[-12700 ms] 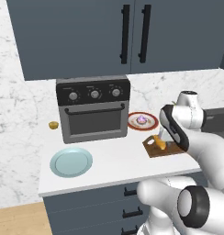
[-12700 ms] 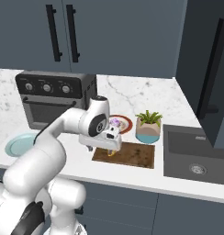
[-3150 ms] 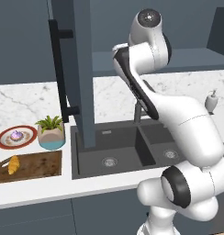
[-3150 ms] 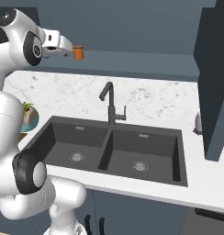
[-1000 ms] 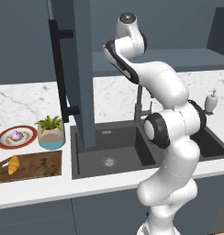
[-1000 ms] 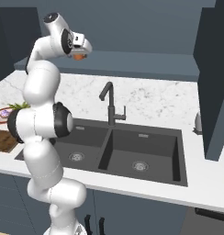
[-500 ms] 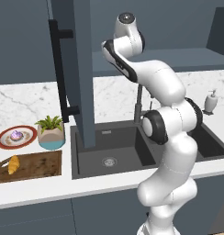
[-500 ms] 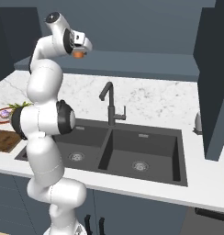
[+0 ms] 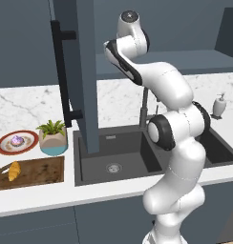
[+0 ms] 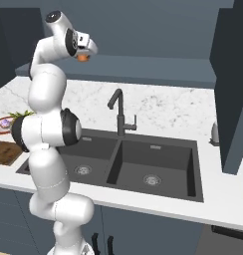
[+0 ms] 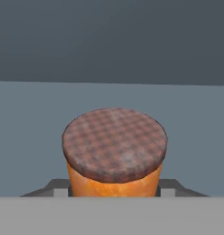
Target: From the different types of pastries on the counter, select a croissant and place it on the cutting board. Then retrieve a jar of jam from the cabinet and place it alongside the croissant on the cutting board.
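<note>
High above the sink [image 10: 143, 164], at the open cabinet [image 9: 85, 71], the gripper [image 10: 84, 56] is clamped on the jar of jam [image 11: 114, 153] — its fingers [image 11: 56, 187] flank the orange glass, brown lid facing the hand camera. Far left on the counter [image 9: 51, 193], the croissant [image 9: 14, 170] lies on the cutting board [image 9: 37, 171] — the cupcake [image 9: 16, 141] on a plate [image 9: 6, 145] behind it.

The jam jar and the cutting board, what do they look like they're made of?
The jar looks like glass or glossy plastic: its smooth orange wall shows lighter mottling. Its lid is matte brown with a checked, cloth-like pattern, so possibly fabric-covered. The cutting board looks like dark wood with a streaky grain, unpolished.
</note>
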Controlling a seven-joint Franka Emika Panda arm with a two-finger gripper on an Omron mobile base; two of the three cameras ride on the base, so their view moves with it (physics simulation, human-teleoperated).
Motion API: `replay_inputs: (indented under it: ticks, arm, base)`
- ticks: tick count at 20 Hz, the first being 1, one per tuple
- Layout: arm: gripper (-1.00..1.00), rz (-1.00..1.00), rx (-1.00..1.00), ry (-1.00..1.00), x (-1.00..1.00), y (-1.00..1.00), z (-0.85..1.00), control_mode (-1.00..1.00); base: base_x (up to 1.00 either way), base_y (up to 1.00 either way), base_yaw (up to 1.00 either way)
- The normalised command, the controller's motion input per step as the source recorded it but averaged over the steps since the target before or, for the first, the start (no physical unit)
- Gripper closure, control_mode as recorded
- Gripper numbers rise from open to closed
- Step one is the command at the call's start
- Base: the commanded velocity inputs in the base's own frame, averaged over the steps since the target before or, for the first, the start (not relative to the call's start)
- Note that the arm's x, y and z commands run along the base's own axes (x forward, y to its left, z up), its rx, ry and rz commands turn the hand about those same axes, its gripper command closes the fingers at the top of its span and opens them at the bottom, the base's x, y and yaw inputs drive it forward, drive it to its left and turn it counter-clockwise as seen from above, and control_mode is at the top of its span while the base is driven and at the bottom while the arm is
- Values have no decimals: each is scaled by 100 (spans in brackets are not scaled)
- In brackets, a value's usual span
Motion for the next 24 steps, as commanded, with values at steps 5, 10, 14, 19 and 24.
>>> replay_inputs:
  ticks: [5, 10, 14, 19, 24]
  arm:
    - [100, 0, 3, -15, -51, -16, 0, -100]
    - [100, 0, 5, -21, -100, 0, 0, -100]
    - [100, 0, 4, -11, -100, -17, 1, -100]
    - [100, 3, 2, -4, -100, -34, 16, -100]
    - [100, 14, 0, 0, -100, -31, 36, -100]
  base:
    - [0, 0, 0]
    - [0, 0, 0]
    - [0, 0, 0]
    - [0, 0, 0]
    - [0, 0, 0]
